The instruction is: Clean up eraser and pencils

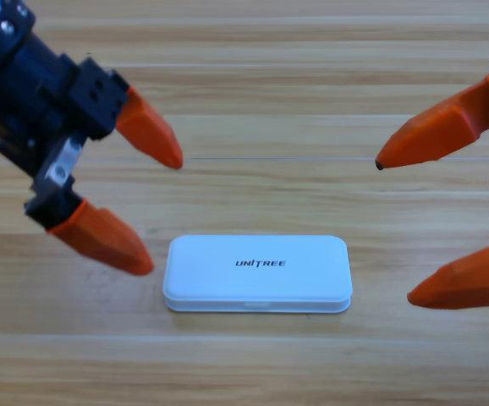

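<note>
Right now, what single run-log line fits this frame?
case: white case shut, centre table | eraser, pencils: not visible | left gripper: open, left of case | right gripper: open, right of case

A robot lab bench: wooden table [253,364], white UNITREE case [257,272].

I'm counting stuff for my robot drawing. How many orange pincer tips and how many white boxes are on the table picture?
Orange pincer tips: 4, two on the left pincer, two on the right pincer, both open
White case, lid closed: 1
Total: 5
</note>
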Robot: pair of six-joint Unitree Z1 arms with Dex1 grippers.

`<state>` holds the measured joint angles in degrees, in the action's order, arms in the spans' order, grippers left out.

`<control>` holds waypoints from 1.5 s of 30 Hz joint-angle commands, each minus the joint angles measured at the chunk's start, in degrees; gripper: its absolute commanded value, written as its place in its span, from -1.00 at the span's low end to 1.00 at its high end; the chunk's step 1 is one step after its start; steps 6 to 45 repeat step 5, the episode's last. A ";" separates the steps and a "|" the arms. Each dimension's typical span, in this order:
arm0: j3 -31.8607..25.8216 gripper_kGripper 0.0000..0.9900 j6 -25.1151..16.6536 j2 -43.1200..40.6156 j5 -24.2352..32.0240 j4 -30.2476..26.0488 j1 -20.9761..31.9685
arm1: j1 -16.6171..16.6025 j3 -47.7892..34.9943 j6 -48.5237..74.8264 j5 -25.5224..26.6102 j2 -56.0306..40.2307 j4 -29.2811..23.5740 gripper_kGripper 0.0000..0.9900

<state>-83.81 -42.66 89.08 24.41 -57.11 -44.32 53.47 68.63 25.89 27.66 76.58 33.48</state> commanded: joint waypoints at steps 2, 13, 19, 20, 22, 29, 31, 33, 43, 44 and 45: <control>1.63 1.00 0.56 0.04 -0.86 -0.37 -1.39 | -1.61 -0.34 -0.66 0.47 2.70 -0.87 0.93; 1.81 1.00 0.56 0.21 -0.86 -0.28 -1.39 | -1.61 -0.34 -0.66 0.38 2.70 -0.87 0.93; 1.81 1.00 0.56 0.21 -0.86 -0.28 -1.39 | -1.61 -0.34 -0.66 0.38 2.70 -0.87 0.93; 1.81 1.00 0.56 0.21 -0.86 -0.28 -1.39 | -1.61 -0.34 -0.66 0.38 2.70 -0.87 0.93; 1.81 1.00 0.56 0.21 -0.86 -0.28 -1.39 | -1.61 -0.34 -0.66 0.38 2.70 -0.87 0.93; 1.81 1.00 0.56 0.21 -0.86 -0.28 -1.39 | -1.61 -0.34 -0.66 0.38 2.70 -0.87 0.93; 1.81 1.00 0.56 0.21 -0.86 -0.28 -1.39 | -1.61 -0.34 -0.66 0.38 2.70 -0.87 0.93; 1.81 1.00 0.56 0.21 -0.86 -0.28 -1.39 | -1.61 -0.34 -0.66 0.38 2.70 -0.87 0.93; 1.81 1.00 0.56 0.21 -0.86 -0.28 -1.39 | -1.61 -0.34 -0.66 0.38 2.70 -0.87 0.93; 1.81 1.00 0.56 0.21 -0.86 -0.28 -1.39 | -1.61 -0.34 -0.66 0.38 2.70 -0.87 0.93; 1.81 1.00 0.56 0.21 -0.86 -0.28 -1.39 | -1.61 -0.34 -0.66 0.38 2.70 -0.87 0.93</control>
